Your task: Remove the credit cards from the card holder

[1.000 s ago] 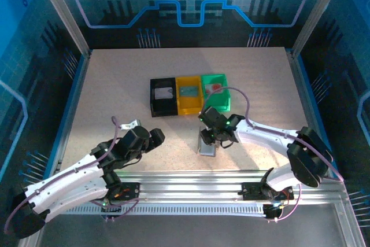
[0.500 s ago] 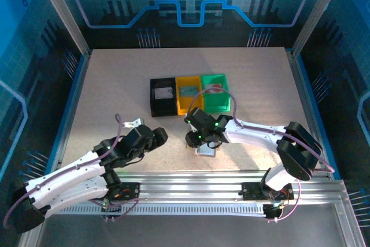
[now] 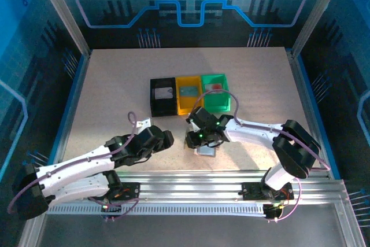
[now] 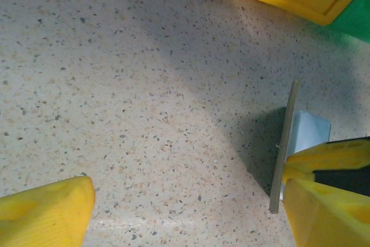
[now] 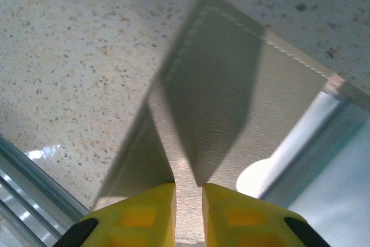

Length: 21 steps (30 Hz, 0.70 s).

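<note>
Card holder lies on the table near the front edge, on the near side of a row of 3 bins and a little right of the middle. It is grey and it is opened. In the right wrist view 1 stitched grey flap stands up from the other, and a pale blue-grey pocket shows at the right side.

The right gripper is at the inner face of this raised flap. Its 2 yellow fingers are nearly together, with the flap just beyond their tips.

The left gripper is low over the table, just left of the card holder. Its fingers are spread wide with nothing between them. In its wrist view the raised flap is seen from the edge, just beside the right-hand finger; I cannot tell if they touch.

Behind, the black bin holds a whitish card, the yellow bin a bluish card, and the green bin a card with a red mark.
</note>
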Motion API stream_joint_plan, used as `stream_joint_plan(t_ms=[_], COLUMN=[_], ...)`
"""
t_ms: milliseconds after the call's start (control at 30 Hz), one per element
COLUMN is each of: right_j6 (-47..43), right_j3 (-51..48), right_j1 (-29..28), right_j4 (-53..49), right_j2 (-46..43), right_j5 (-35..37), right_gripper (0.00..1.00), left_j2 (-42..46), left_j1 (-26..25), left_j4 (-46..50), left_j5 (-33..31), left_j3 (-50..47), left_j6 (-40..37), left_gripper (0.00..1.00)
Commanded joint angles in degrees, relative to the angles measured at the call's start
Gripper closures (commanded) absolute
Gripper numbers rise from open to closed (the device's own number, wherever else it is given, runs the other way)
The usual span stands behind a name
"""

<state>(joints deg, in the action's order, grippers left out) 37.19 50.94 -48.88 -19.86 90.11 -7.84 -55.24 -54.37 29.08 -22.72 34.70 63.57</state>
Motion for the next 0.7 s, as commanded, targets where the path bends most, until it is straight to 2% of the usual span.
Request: stream_joint_plan(t_ms=[0,233,500,667], right_j6=[2.6,3.6,4.6,4.8], right_j3=[-2.5,-3.2,-4.9,-5.8], right_j1=[1.4,2.3,3.5,3.7], right_j4=[1.7,1.6,1.7,2.5], right_j2=[-1.0,-0.2,-1.7,-2.1], right_j5=[-2.7,-2.5,-1.5,-1.8], right_gripper=[0.82,0.84,0.88,0.89], left_j2=[-1.5,-7.1,-16.3,-21.1], left_j1=[-1.0,-3.4,-4.3,-4.3], left_j4=[-5.8,-14.2,-12.7,-11.4], left_j5=[-0.3,1.5,3.4,4.1], left_j3=[-0.5,-0.7,3.1,6.1], left_j6=[-1.5,-3.5,-2.7,-2.5], left_gripper=[0.18,0.19,0.30,0.30])
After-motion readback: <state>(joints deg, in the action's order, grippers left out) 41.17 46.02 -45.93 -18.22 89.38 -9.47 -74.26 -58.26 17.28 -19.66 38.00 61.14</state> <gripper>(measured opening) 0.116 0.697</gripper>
